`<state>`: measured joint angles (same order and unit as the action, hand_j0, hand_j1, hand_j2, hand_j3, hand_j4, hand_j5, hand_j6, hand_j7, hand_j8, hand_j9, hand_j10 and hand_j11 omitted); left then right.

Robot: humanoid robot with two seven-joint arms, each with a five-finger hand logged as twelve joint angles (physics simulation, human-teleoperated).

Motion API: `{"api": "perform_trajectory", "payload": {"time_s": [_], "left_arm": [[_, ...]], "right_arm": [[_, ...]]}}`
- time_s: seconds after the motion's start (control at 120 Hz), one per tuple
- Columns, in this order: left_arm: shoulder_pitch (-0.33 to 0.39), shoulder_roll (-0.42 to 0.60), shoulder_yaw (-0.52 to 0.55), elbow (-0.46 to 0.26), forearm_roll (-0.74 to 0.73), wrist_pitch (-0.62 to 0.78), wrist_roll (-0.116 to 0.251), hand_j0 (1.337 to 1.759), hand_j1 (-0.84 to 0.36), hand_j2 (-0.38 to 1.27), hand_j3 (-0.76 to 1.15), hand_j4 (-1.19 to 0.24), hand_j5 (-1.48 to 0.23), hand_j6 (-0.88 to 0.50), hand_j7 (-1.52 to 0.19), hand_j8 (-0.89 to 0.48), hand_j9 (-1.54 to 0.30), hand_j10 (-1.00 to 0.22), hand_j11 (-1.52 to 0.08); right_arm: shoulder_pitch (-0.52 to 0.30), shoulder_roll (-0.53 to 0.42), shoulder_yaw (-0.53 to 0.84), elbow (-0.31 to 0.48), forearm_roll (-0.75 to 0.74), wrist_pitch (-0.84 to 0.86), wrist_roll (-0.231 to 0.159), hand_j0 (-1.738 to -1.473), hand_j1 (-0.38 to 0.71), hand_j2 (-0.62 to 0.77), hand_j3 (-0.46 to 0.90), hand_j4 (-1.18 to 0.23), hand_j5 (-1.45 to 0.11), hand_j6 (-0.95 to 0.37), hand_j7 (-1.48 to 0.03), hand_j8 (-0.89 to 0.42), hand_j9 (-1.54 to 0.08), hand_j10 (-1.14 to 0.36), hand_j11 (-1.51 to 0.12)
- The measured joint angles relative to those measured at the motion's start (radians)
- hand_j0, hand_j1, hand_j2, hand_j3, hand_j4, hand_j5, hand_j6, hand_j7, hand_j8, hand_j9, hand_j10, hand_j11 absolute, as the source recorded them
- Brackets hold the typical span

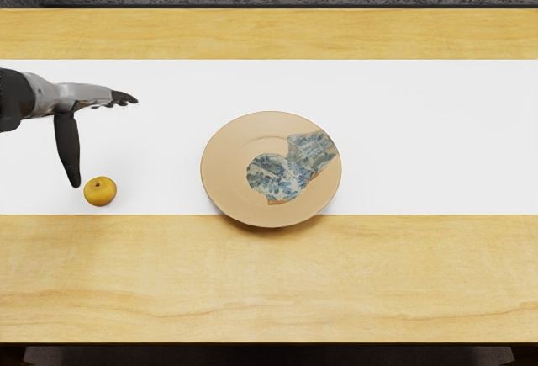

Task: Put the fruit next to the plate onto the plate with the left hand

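right now i am at the reaching step: my left hand (77, 105), fingers spread and holding nothing, is near the yellow fruit (100, 191), which lies on the tabletop (269, 282) left of the plate (220, 164), so next i should lower and close around it.

We see the left arm (10, 98) sheathed in matte black where it shows. The left hand (80, 103) has a silver-grey metallic back with faceted panels. Its fingers (67, 147) are slim, rounded and black, one notably long with a blunt tip.
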<state>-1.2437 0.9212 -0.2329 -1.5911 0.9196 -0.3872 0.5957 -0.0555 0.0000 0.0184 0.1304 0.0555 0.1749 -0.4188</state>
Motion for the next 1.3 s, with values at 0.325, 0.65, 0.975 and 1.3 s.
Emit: {"api": "perform_trajectory", "payload": {"time_s": [0.325,0.65,0.975,1.3], "left_arm": [[0.153,-0.045,0.005,-0.046,0.220,0.171,0.014,1.658,0.33,0.01,0.00,-0.02,-0.02,-0.03,-0.02,-0.03,-0.02,-0.02,-0.02],[0.229,-0.056,0.024,-0.051,0.282,0.192,0.015,1.658,0.33,0.01,0.00,-0.03,-0.03,-0.03,-0.03,-0.03,-0.03,-0.03,-0.03],[0.273,-0.053,0.028,-0.058,0.287,0.201,0.015,1.658,0.30,0.01,0.00,-0.05,-0.06,-0.05,-0.06,-0.05,-0.06,-0.05,-0.06],[0.293,-0.052,0.029,-0.055,0.301,0.233,0.015,1.658,0.08,0.05,0.00,-0.24,-0.30,-0.24,-0.30,-0.24,-0.30,-0.24,-0.30]], "right_arm": [[0.001,0.000,-0.003,0.000,-0.001,0.000,0.000,-1.658,-0.35,0.00,0.00,0.00,0.00,0.00,0.00,0.00,0.00,0.00,0.00],[0.001,0.000,-0.003,0.000,-0.001,0.000,0.000,-1.658,-0.35,0.00,0.00,0.00,0.00,0.00,0.00,0.00,0.00,0.00,0.00],[0.001,0.000,-0.003,0.000,-0.001,0.000,0.000,-1.658,-0.35,0.00,0.00,0.00,0.00,0.00,0.00,0.00,0.00,0.00,0.00],[0.002,0.000,-0.003,0.000,0.000,0.000,0.000,-1.658,-0.35,0.00,0.00,0.00,0.00,0.00,0.00,0.00,0.00,0.00,0.00]]}}
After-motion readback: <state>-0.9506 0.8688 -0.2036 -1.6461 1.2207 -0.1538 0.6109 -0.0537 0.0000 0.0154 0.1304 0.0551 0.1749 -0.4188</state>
